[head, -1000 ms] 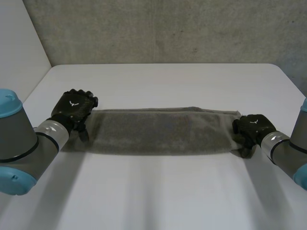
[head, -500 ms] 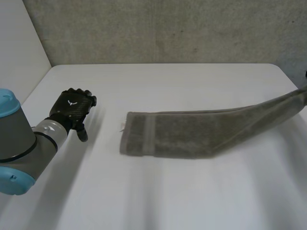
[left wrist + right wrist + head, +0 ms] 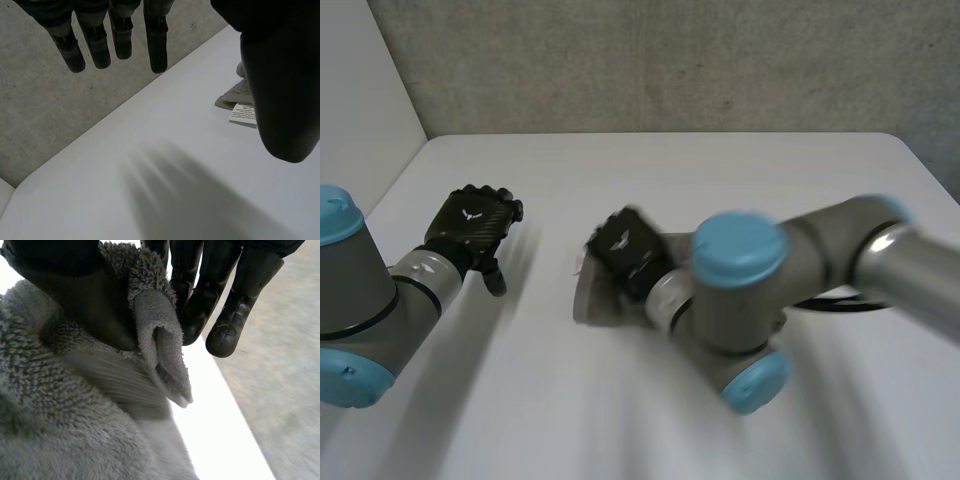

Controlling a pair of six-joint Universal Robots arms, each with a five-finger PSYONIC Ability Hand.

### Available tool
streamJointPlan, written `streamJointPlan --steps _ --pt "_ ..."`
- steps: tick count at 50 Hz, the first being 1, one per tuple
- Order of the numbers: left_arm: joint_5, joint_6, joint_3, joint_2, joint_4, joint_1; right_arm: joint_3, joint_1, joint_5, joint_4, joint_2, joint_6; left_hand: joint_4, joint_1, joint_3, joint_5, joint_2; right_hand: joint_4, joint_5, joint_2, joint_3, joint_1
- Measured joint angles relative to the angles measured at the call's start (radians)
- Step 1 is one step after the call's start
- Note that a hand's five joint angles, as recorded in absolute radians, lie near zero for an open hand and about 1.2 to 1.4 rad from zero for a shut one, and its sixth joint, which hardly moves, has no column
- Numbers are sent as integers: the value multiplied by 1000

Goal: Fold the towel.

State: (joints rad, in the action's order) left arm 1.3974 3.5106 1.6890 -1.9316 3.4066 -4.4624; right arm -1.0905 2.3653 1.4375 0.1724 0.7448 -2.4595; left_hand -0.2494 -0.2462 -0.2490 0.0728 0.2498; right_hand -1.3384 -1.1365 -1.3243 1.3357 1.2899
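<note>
Towel (image 3: 588,300) first: you will find it at about the counter's (image 3: 720,170) middle, most of it hidden beneath the right arm (image 3: 790,270), which reaches across from the right side toward the left. Your right hand (image 3: 625,250) sits over the towel's left end. In its wrist view you can see the thumb (image 3: 80,295) and fingers (image 3: 227,320) pinching a doubled edge of the grey pile; a fold pokes out between them and the rest of the cloth bunches under the palm. Your left hand (image 3: 475,228) is well apart from the towel, on the left side of the counter, holding nothing. Its wrist view shows its fingers straight and slightly spread above the white surface, with its thumb standing off to one side. Past that thumb a corner of the towel lies flat on the counter, a small white label (image 3: 243,114) sticking out from it. Along the counter's far edge runs a grey concrete wall (image 3: 650,60).
</note>
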Motion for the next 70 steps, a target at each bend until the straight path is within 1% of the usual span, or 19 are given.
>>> streamJointPlan --steps 4,6,7,8,9,11,12,13,14,18,20,27,31,35,39,45,53,60,70 --pt "0 0 0 -2 0 -2 45 48 3 6 -86 54 0 0 0 0 0 0 0 0 -1 0" --pt "0 0 1 -2 0 -3 61 56 4 5 -107 73 0 0 0 -2 -1 60 44 50 -54 -33" --pt "0 0 1 -3 0 -3 67 58 5 3 -112 80 0 0 1 -2 -2 138 114 127 -131 -97" --pt "-1 0 1 -3 0 -4 76 58 6 1 -116 89 0 0 1 -2 -2 314 276 308 -306 -271" --pt "-1 0 2 -4 0 -4 81 57 7 -1 -113 93 0 0 1 -2 -2 548 516 549 -538 -511" --pt "-1 1 3 -4 0 -5 83 53 8 -4 -97 95 1 0 1 -2 -2 829 827 854 -837 -808" --pt "-1 1 4 -4 0 -5 83 50 9 -4 -89 95 1 0 1 -2 -2 892 890 913 -898 -866" --pt "-1 1 4 -4 0 -4 80 43 12 -6 -66 88 1 0 1 -2 -2 1032 1025 1027 -1024 -978" --pt "-1 1 4 -4 0 -4 77 36 13 -6 -42 78 1 0 1 -2 -2 1066 1067 1060 -1060 -1010" --pt "-1 1 5 -3 0 -1 58 3 18 -9 41 27 1 0 1 -2 -2 1081 1071 1075 -1085 -1044" --pt "-2 1 5 -2 0 1 39 -29 18 -10 105 -27 1 0 1 -2 -2 1081 1071 1075 -1085 -1049" --pt "-1 0 5 12 0 21 -25 -118 12 -37 250 -167 1 0 1 -2 -2 1081 1071 1075 -1085 -1053" --pt "0 -1 5 33 0 53 -94 -185 8 -107 321 -224 1 0 1 -2 -2 1081 1071 1075 -1089 -1054" --pt "1 -6 7 48 0 85 -183 -259 3 -176 357 -244 1 0 1 -2 -2 1081 1071 1075 -1089 -1054" --pt "2 -17 9 59 0 114 -298 -333 0 -202 379 -244 1 0 1 -2 -2 1081 1070 1074 -1088 -1051" --pt "2 -25 7 66 0 146 -437 -414 -10 -176 396 -238 1 0 1 -3 -2 1065 1030 1066 -1069 -1011" --pt "6 -27 -8 64 0 182 -578 -478 -66 -4 364 -232 1 0 1 -2 -2 855 822 845 -856 -822" --pt "9 -27 -9 60 0 195 -590 -484 -79 78 307 -237 1 0 1 -2 -2 790 759 780 -788 -738" --pt "9 -30 1 57 0 199 -587 -476 -78 80 291 -252 1 0 1 -2 -2 787 758 778 -785 -734"
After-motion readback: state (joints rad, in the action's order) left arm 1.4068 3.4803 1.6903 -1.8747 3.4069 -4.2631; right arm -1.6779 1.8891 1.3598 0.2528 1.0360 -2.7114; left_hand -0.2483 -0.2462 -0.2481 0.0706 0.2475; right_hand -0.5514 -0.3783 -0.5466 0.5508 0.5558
